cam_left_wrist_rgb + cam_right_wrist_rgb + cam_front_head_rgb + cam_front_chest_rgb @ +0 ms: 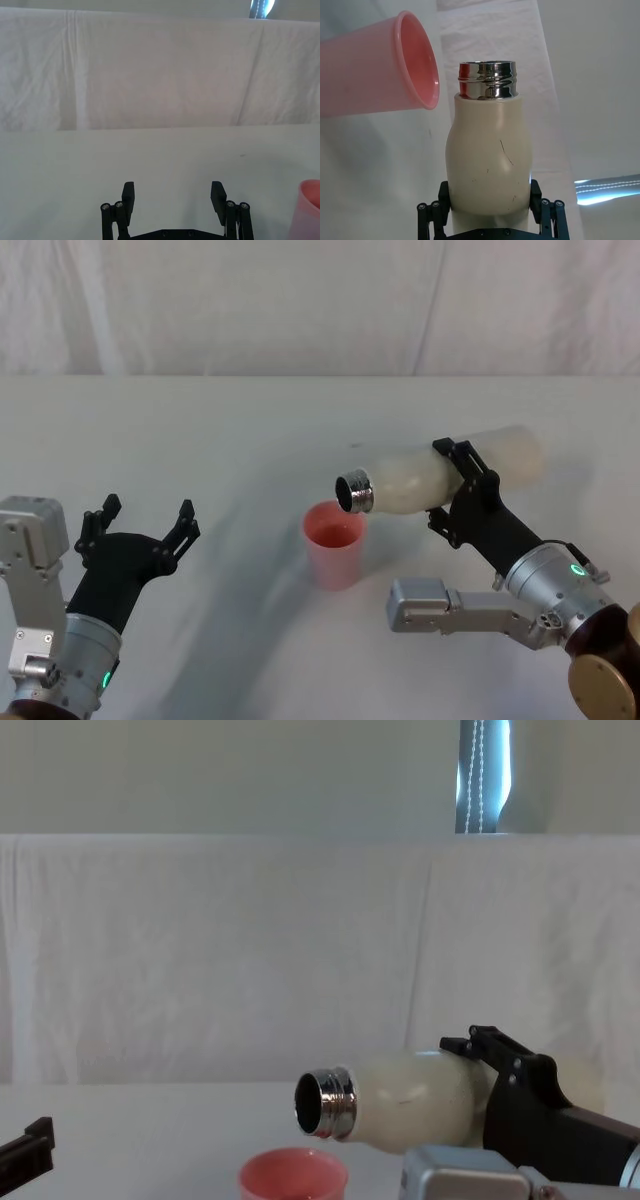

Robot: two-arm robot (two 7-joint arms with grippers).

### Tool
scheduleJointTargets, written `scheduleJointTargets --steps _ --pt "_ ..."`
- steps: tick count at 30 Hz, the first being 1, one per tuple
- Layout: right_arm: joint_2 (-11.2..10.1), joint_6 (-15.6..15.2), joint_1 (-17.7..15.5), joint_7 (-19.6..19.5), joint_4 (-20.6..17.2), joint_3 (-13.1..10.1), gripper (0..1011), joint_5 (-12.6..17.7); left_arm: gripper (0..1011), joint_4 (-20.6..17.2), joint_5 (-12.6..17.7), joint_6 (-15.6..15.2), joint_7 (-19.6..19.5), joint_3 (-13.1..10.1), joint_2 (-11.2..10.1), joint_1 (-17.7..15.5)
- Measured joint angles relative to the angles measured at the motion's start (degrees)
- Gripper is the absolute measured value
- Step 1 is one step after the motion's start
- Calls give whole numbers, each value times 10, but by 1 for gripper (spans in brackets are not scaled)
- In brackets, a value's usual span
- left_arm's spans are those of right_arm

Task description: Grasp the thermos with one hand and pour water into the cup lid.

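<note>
Left gripper [140, 525] idle low at table's [250, 420] left side, fingers spread, holding nothing. Cup lid [334, 543] upright on the table near centre, pink, open top. Thermos [440, 475] tipped nearly horizontal above the table, steel neck [354, 491] over the cup lid's rim, no water visible. Right gripper [465, 485] clamped around the thermos mid-body, arm coming in from the right.
</note>
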State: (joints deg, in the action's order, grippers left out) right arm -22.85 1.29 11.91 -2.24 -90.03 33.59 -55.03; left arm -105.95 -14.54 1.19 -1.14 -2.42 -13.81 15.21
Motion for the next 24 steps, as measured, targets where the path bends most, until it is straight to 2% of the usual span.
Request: scheduleJointTargets --steps 24 --pt "-9 -6 11 -8 -1 12 951 -23 1001 0 0 0 0 0 0 0"
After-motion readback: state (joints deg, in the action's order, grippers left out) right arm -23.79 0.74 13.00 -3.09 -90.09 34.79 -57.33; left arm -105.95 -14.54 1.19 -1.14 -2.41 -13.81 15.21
